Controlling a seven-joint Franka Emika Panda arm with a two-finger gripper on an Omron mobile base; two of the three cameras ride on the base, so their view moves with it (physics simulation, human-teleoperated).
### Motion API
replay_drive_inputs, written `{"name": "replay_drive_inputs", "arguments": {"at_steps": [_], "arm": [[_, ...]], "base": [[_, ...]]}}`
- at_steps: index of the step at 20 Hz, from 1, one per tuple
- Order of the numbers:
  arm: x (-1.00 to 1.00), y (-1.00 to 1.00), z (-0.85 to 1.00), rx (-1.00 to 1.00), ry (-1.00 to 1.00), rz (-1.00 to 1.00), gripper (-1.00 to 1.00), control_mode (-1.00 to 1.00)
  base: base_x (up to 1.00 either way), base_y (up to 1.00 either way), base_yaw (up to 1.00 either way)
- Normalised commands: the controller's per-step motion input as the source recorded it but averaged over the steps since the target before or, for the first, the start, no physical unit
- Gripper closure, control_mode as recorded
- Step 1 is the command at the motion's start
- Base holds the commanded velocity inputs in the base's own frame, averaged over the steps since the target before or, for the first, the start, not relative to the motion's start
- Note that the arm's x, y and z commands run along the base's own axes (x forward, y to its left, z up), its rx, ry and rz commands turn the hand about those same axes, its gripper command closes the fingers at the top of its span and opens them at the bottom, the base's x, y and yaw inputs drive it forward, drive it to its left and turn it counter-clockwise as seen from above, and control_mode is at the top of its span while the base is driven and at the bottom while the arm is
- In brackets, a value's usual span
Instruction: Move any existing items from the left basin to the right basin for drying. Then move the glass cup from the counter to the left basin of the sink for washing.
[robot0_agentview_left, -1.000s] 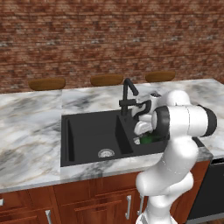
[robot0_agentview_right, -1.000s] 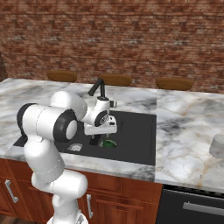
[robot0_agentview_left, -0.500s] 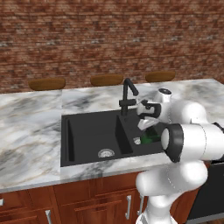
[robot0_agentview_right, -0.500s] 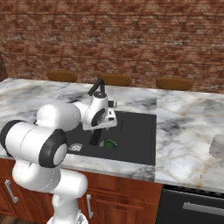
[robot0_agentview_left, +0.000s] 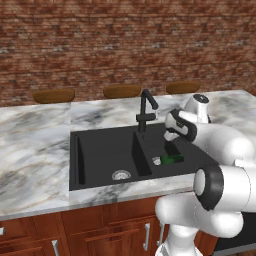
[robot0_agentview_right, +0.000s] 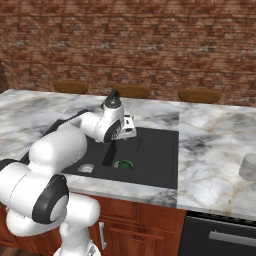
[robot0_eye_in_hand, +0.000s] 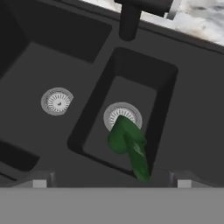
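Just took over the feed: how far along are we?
Done, it seems: the green item lies in the right basin by its drain, and the left basin looks bare. In hand: nothing; the gripper hovers above the sink. Left: carry the glass cup from the counter to the left basin.

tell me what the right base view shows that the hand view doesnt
Right base view alone: the glass cup on the marble counter at far right, the brick wall, and cabinet fronts below. Clearer in the hand view: the left basin floor with its drain. Both share the green item lying in the right basin near its drain, and the dark faucet.
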Motion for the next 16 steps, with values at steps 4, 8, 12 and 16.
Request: {"name": "replay_drive_inputs", "arguments": {"at_steps": [4, 8, 12, 16], "arm": [[-0.06, -0.27, 0.55, 0.00, -0.04, -0.07, -1.00, -1.00], [-0.05, -0.35, 0.46, 0.00, 0.00, -0.10, -1.00, -1.00], [-0.07, -0.42, 0.37, 0.00, 0.00, -0.11, -1.00, -1.00], [-0.11, -0.49, 0.32, 0.00, 0.00, -0.12, -1.00, -1.00]], "base": [[0.00, 0.00, 0.00], [0.00, 0.00, 0.00], [0.00, 0.00, 0.00], [0.00, 0.00, 0.00]]}}
